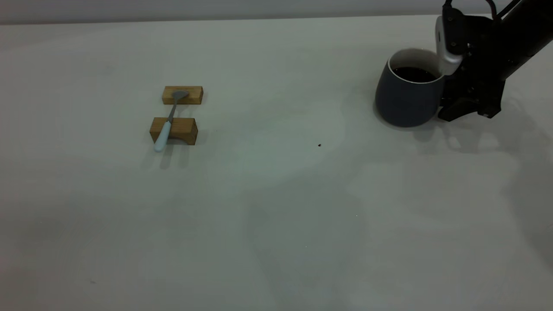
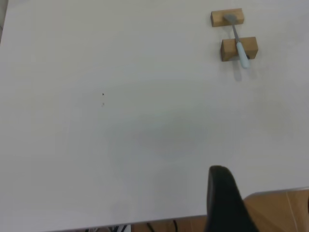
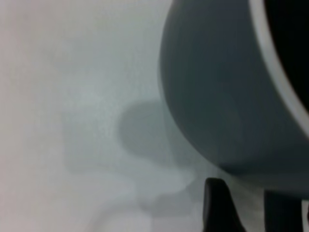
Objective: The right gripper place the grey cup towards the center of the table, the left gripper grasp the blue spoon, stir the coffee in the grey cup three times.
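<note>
The grey cup (image 1: 408, 97) stands at the far right of the table (image 1: 276, 194) with dark coffee (image 1: 414, 74) inside. My right gripper (image 1: 468, 110) sits low against the cup's right side, where the handle is hidden behind it. In the right wrist view the cup's wall (image 3: 227, 92) looms close. The blue spoon (image 1: 166, 127) lies across two wooden blocks at centre-left, bowl on the far block and handle overhanging the near one. It also shows far off in the left wrist view as the spoon (image 2: 239, 46). My left gripper (image 2: 227, 205) hangs above the table's edge, far from the spoon.
Two small wooden blocks (image 1: 182, 95) (image 1: 173, 130) carry the spoon. A tiny dark speck (image 1: 319, 145) lies near the table's middle. A wide stretch of bare table lies between the blocks and the cup. A wooden floor (image 2: 280, 210) shows past the table edge.
</note>
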`<state>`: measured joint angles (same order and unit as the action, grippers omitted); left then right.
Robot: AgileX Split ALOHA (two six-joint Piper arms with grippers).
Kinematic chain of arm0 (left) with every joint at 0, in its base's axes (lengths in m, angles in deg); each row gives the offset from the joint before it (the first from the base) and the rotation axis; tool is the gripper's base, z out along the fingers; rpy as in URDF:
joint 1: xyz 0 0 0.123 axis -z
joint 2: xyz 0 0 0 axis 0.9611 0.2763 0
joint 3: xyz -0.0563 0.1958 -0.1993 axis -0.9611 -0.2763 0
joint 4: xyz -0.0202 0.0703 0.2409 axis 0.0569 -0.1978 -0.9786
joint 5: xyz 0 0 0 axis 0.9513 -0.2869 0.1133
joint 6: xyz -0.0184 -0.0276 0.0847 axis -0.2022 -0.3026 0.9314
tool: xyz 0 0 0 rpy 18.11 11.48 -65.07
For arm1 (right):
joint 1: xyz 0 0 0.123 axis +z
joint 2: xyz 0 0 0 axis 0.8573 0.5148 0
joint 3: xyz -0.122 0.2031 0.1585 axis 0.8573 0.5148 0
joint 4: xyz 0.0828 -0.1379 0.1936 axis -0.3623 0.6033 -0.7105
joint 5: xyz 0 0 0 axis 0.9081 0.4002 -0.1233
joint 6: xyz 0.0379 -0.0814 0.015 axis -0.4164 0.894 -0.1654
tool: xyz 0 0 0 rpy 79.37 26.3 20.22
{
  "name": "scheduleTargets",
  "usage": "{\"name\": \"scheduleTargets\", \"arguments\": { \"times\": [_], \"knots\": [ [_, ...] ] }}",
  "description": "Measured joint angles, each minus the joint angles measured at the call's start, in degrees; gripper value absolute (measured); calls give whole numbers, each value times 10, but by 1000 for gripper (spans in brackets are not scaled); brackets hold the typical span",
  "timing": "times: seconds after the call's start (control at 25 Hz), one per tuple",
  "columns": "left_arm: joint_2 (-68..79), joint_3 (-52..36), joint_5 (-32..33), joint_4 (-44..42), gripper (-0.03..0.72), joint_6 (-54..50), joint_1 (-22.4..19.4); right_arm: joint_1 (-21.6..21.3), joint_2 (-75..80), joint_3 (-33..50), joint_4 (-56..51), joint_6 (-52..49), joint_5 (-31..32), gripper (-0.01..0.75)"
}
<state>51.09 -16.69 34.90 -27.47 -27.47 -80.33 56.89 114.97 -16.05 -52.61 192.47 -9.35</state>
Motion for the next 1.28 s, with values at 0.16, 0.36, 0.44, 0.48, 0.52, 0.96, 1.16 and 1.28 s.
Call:
{"name": "scheduleTargets", "arguments": {
  "times": [0.16, 0.36, 0.44, 0.48, 0.52, 0.96, 1.16, 1.28],
  "knots": [
    [0, 0, 0, 0, 483, 0, 0, 4, 0, 0, -1, 0, -18, 441],
    [0, 0, 0, 0, 483, 0, 0, 6, 0, 0, -1, 0, -25, 411],
    [0, 0, 0, 0, 483, 0, 0, 10, 1, 0, 1, 0, -26, 360],
    [0, 0, 0, 0, 483, 0, 0, 12, 1, 0, 1, 0, -29, 320],
    [0, 0, 0, 0, 483, 0, 0, 16, 1, 0, 1, 0, -29, 279],
    [0, 0, 0, 0, 483, 0, 0, 74, 1, 0, -18, 0, -32, 176],
    [0, 0, 0, 0, 483, 0, 0, 117, 2, 0, -33, 0, -33, 176],
    [0, 0, 0, 0, 483, 0, 0, 139, 9, -15, -40, 0, -29, 176]
  ]
}}
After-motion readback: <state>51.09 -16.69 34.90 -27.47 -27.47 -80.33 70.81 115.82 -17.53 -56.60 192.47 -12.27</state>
